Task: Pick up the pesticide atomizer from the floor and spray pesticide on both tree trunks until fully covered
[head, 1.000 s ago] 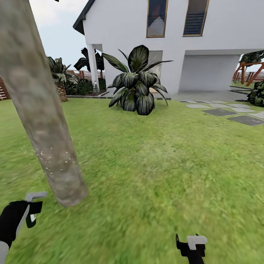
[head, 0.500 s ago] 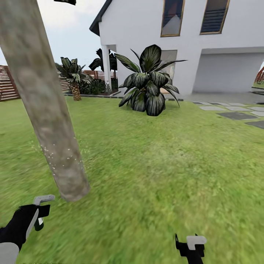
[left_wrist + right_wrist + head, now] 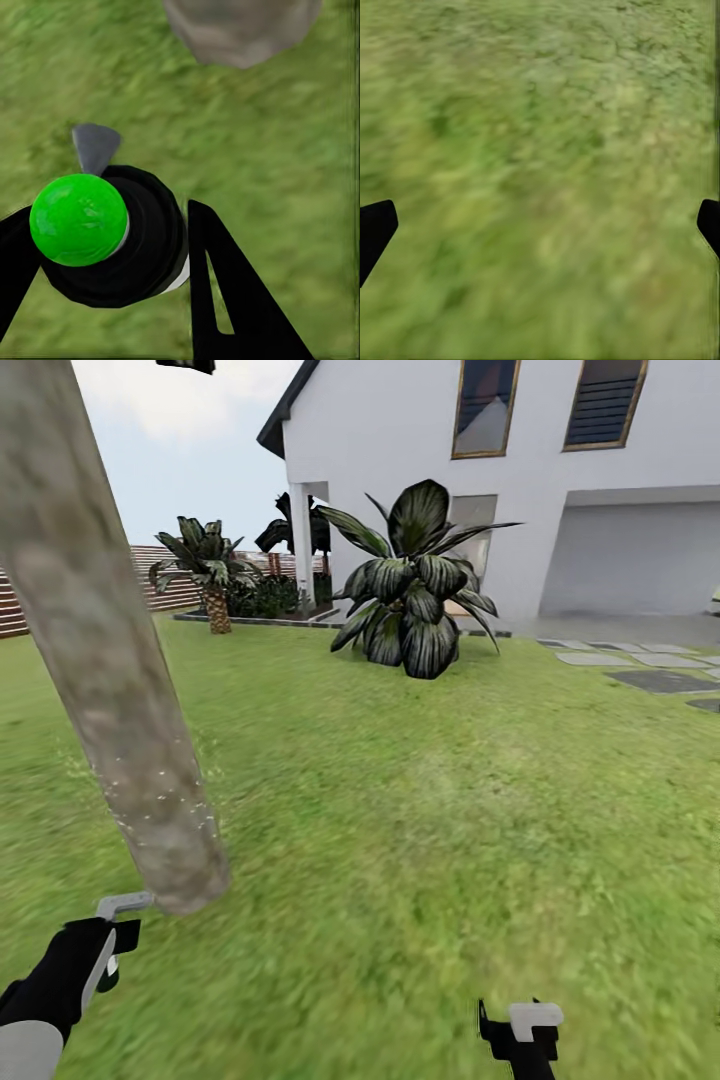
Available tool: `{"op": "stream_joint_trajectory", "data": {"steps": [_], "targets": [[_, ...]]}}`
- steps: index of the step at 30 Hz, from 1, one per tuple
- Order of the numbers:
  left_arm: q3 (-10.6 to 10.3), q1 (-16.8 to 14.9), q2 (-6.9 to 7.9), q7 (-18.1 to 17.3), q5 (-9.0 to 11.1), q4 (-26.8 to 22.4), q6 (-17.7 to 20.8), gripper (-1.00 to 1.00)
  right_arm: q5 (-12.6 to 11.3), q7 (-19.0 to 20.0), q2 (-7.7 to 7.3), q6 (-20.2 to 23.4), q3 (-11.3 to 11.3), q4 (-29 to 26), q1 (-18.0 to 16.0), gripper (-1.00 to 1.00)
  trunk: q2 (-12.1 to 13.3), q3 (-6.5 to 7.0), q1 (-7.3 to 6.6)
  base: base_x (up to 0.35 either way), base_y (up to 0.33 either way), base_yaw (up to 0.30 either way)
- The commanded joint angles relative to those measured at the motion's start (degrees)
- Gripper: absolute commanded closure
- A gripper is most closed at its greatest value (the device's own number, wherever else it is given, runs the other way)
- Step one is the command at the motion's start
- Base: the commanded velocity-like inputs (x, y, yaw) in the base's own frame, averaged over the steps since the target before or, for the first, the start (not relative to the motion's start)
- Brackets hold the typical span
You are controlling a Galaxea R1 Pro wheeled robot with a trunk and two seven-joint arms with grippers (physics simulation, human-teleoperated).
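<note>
A thick grey-tan mottled tree trunk [image 3: 110, 690] leans up the left of the head view, its foot in the grass floor [image 3: 420, 830]. White specks dot its lower part. My left gripper [image 3: 95, 960] sits just below the trunk's foot, shut on the pesticide atomizer [image 3: 118, 925], whose grey nozzle is clear of the trunk. In the left wrist view the atomizer [image 3: 112, 240] shows a green ball top on a black body between my black fingers [image 3: 221, 292], with the trunk's foot [image 3: 240, 26] ahead. My right gripper [image 3: 522, 1032] hangs low over grass, open and holding nothing [image 3: 540, 232].
A large dark-leaved plant [image 3: 415, 585] stands mid-lawn before a white house [image 3: 400, 440]. A short palm [image 3: 210, 570] and a brown slat fence [image 3: 160, 575] lie at the back left. Grey stepping stones [image 3: 650, 670] run at the right. Open lawn spreads right of the trunk.
The whole view has swung leftward, so house and plant sit further right. The trunk's foot now lies closer to the atomizer's nozzle. The right gripper holds its place.
</note>
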Motion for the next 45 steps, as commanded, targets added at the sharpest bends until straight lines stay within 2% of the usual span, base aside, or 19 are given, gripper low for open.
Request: {"op": "stream_joint_trajectory", "data": {"steps": [1,12,25,33,37,45], "targets": [[0.0,0.0,-0.02,0.0,-0.1,0.0,0.0,1.0,0.0,0.0,0.02,0.0,0.0,0.0,0.0,-1.0,0.0,0.0,0.0,0.003,-0.274,0.034],[-0.1,0.0,-0.22,0.1,-0.1,0.0,0.0,1.0,0.0,0.0,0.01,0.0,0.0,0.0,0.0,-1.0,0.0,0.0,0.0,0.102,-0.261,0.218],[-0.1,0.0,-0.48,0.1,-0.2,0.0,0.0,1.0,0.0,0.0,0.04,0.0,0.0,0.0,0.0,-1.0,0.0,0.0,0.0,0.147,-0.243,0.021],[-0.1,0.0,-0.55,0.2,-0.3,0.0,0.0,1.0,0.0,0.0,0.03,0.0,0.0,0.0,0.0,-1.0,0.0,0.0,0.0,0.029,-0.27,0.249],[0.0,0.0,-0.49,0.2,-0.2,-0.1,0.0,1.0,0.0,0.1,0.0,0.0,0.0,0.0,0.0,-1.0,0.0,0.0,0.0,0.217,-0.199,0.259],[0.0,0.0,-0.49,0.2,-0.2,-0.1,0.0,1.0,0.0,0.0,-0.18,0.0,0.0,0.0,0.0,-1.0,0.0,0.0,0.0,0.24,-0.184,0.013]]}}
